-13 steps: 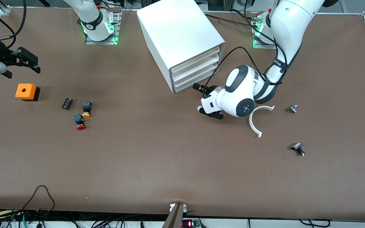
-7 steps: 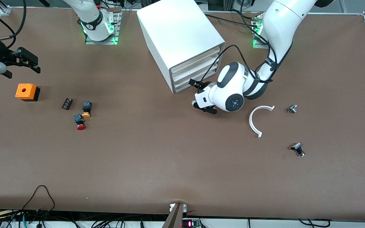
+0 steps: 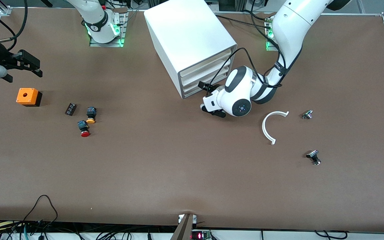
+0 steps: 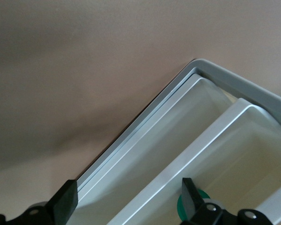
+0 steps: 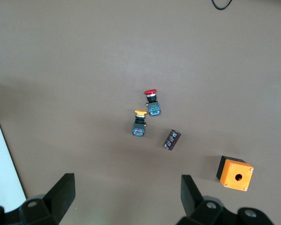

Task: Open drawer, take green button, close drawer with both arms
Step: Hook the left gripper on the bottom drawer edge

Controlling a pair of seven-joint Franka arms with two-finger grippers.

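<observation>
**Left arm closes in on the bottom drawer; nothing opened yet**

At the right arm's end of the table, the right gripper (image 3: 28, 66) waits above the bare tabletop, fingers spread wide and empty, with the orange box (image 3: 28, 96) just nearer the front camera than it. Beside the box lie a small black block (image 3: 70, 109), the orange-yellow button (image 3: 90, 115) and the red button (image 3: 84, 128).

Mid-table stands the white cabinet (image 3: 188, 36), all its drawers shut. The drawer (image 3: 195, 91) at the bottom is the target, and the left gripper (image 3: 204, 86) sits right at its front lip, fingers wide apart with nothing between them. The button (image 4: 179, 206) shows only as a green sliver by one finger in the left wrist view; where it lies I cannot tell.

The opening step is in hand. Next, the fingers likely need to catch the flared lip and pull straight outward.

Compared with a second ago, the left gripper has moved slightly lower and closer to the cabinet's front. The white curved piece (image 3: 267, 135), once partly covered by the wrist, lies fully exposed.
</observation>
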